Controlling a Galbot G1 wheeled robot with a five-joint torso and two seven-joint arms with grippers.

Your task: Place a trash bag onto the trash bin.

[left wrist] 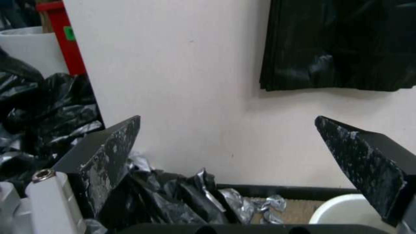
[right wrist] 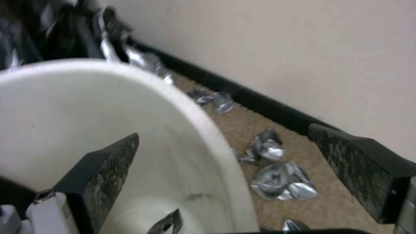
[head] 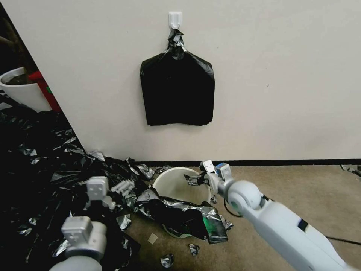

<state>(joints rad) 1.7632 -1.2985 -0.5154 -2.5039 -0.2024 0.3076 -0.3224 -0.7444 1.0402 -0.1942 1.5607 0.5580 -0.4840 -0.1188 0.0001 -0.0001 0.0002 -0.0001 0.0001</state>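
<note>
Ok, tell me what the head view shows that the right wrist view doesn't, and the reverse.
Head view alone: the trash bag draped over the near side of the trash bin, the hanging black bundle on its wall hook, and the left pincer over the heap of black film. Right wrist view alone: a close look down into the bin. Both: bin, wall, carpet with film scraps.

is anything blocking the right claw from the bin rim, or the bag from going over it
Nothing visible does. The right claw is open, straddling the trash bin's far rim, one finger inside, one outside. The trash bag lies crumpled over the near rim, the mouth uncovered. The left claw is open beside the bin.
</note>
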